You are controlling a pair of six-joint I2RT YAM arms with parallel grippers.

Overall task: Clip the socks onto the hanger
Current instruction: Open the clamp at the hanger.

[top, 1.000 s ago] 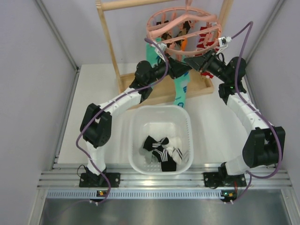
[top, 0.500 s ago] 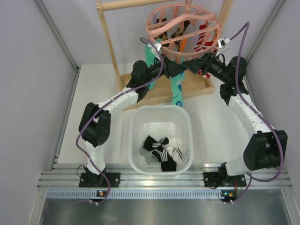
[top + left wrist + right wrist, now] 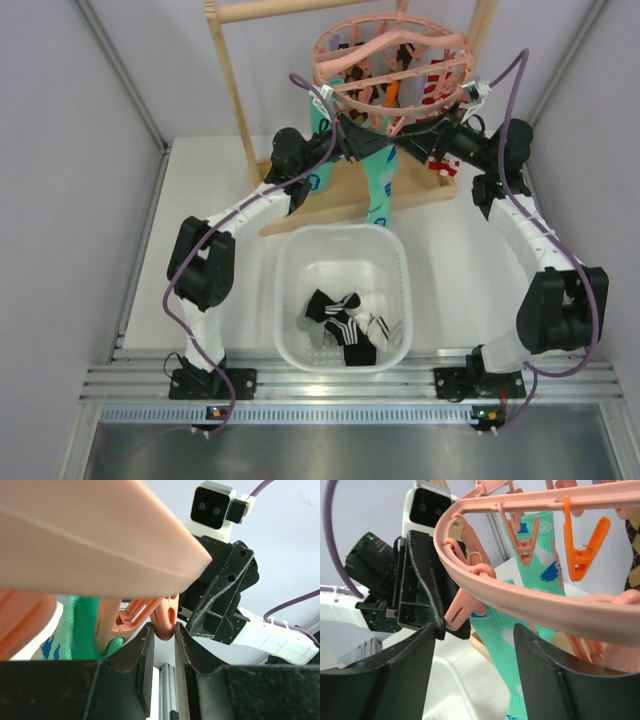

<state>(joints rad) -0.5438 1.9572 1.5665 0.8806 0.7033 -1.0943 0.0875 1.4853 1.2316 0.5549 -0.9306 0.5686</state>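
The socks, black with white stripes, lie in a heap inside the white basket. The pink round hanger hangs from the wooden rack, its ring crossing the right wrist view. My left gripper is raised under the hanger's near rim. In the left wrist view it is shut on the tail of a pink clip peg. My right gripper faces it from the right. Its jaws stand open with nothing between them, just below the ring.
A long teal patterned sock hangs from the hanger between the two grippers. An orange peg and other pink pegs dangle from the ring. The light wooden rack and its base stand behind the basket.
My right gripper has opened from nearly shut. Both grippers have stayed near the hanger's rim. The left gripper has kept its pinch.
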